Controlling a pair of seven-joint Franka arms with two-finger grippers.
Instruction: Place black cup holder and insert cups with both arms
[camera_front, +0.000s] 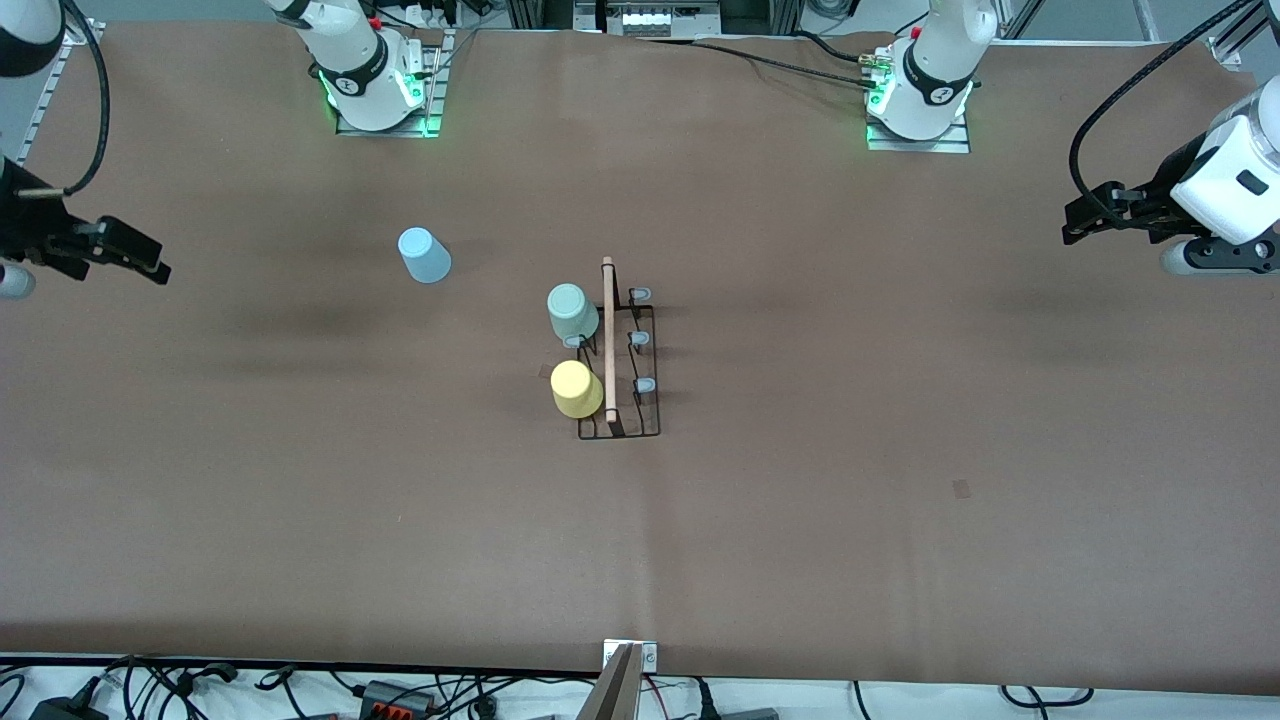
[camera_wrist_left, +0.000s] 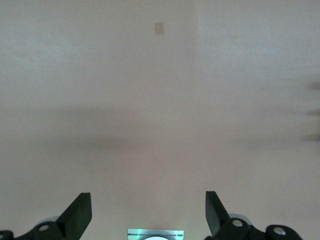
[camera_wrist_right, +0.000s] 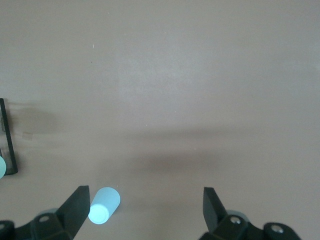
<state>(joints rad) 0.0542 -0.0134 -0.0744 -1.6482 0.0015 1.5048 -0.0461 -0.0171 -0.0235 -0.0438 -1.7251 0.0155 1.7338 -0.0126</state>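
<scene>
No readable writing anywhere. Counted one rack (camera_front: 620, 360) and three cups: green (camera_front: 572, 311), yellow (camera_front: 577, 389), blue (camera_front: 424, 255). Left pincer (camera_front: 1085, 222) and right pincer (camera_front: 140, 255) both spread open, empty.

Three small plastic tumblers — pale green (camera_front: 571, 312), yellow (camera_front: 576, 388), light blue (camera_front: 424, 255) — one black wire cup rack (camera_front: 632, 372) with wooden rod handle, two white robot arms.

Rack (camera_wrist_right: 9, 137) clipped at the right wrist view's edge, just one corner showing. Both arms run off frame in the front view. Dark smears in the left wrist view: unreadable.
</scene>
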